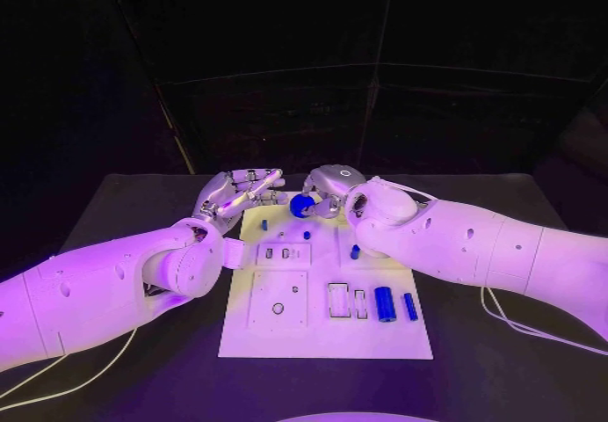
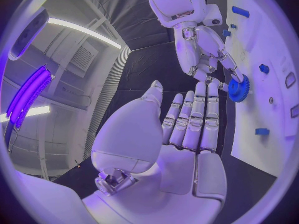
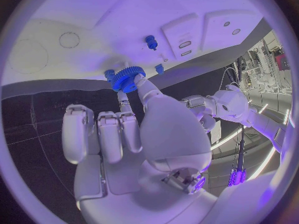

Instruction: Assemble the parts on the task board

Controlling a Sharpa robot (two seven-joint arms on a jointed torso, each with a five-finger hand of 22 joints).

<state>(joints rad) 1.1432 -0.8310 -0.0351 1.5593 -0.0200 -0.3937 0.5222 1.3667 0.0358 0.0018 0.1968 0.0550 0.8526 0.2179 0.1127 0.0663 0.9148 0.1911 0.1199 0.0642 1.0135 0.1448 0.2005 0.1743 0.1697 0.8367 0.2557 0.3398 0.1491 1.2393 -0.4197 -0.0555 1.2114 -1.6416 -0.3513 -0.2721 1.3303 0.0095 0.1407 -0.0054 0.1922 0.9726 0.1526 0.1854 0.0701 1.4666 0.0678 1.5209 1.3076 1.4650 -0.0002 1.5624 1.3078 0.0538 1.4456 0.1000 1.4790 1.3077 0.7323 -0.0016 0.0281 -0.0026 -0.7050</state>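
Mid-assembly on the white task board [image 1: 327,338], centre of the head-view frame on the black desk [image 1: 507,369]. Pinched at the fingertips of the right robot hand [image 1: 332,186], at the board's far edge in the upper middle of the frame: a blue toothed gear [image 1: 301,206], apparently just above or at the board surface, contact impossible to tell. Seen again in the right wrist view, gear [image 3: 128,78] at the fingertips close to a small blue peg [image 3: 151,41] standing on the board. Opposite, left robot hand [image 1: 235,195] holding nothing, fingers straight and together, stretched toward the gear from the left, fingertips [image 2: 206,87] near it but apart in the left wrist view, gear [image 2: 238,88] just past them.

Still loose or waiting, by the look of it: a blue cylinder [image 1: 384,303] and a slimmer blue rod [image 1: 410,306] lying in the lower right part of the board, beside open slots [image 1: 338,301]. Several small blue pieces [image 1: 309,235] already standing near the board's middle. Judged less than half done, with the gear's seating as the step in hand.
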